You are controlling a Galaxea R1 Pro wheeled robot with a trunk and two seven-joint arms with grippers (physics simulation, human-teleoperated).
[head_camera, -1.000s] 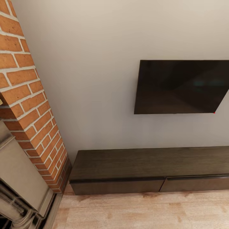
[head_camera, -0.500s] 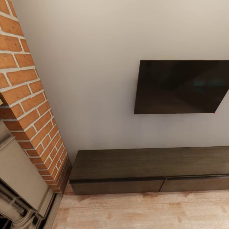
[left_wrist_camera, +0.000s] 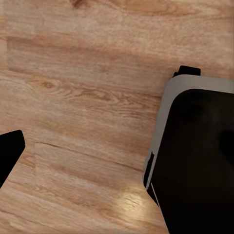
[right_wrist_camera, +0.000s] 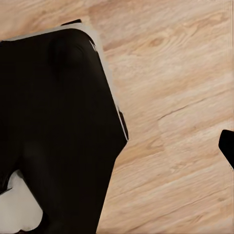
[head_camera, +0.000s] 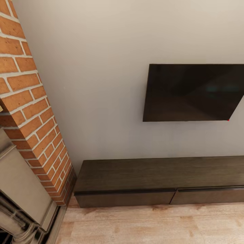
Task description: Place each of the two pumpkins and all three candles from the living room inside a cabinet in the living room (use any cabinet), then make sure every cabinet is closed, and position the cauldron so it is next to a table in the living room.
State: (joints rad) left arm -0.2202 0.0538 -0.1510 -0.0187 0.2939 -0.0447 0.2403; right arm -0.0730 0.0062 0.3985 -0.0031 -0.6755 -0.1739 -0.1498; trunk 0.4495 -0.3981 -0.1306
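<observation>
The long, low dark-brown cabinet (head_camera: 135,174) stands against the white wall in the head view, and its two visible flat drawer fronts (head_camera: 125,198) are shut. Pumpkins, candles, cauldron and coffee table are out of view. In the left wrist view, one black fingertip (left_wrist_camera: 9,153) of my left gripper hangs at the picture's edge over bare plank floor. In the right wrist view, one black fingertip (right_wrist_camera: 228,146) of my right gripper likewise sits at the edge over the floor. Nothing lies between the fingers of either gripper.
A red-brick fireplace column (head_camera: 30,112) with a grey stone mantel (head_camera: 17,189) rises left of the cabinet. A dark wall-mounted TV (head_camera: 193,93) hangs above it. Light wood floor (head_camera: 152,223) runs in front. My black base (left_wrist_camera: 200,165) (right_wrist_camera: 53,122) shows below both wrists.
</observation>
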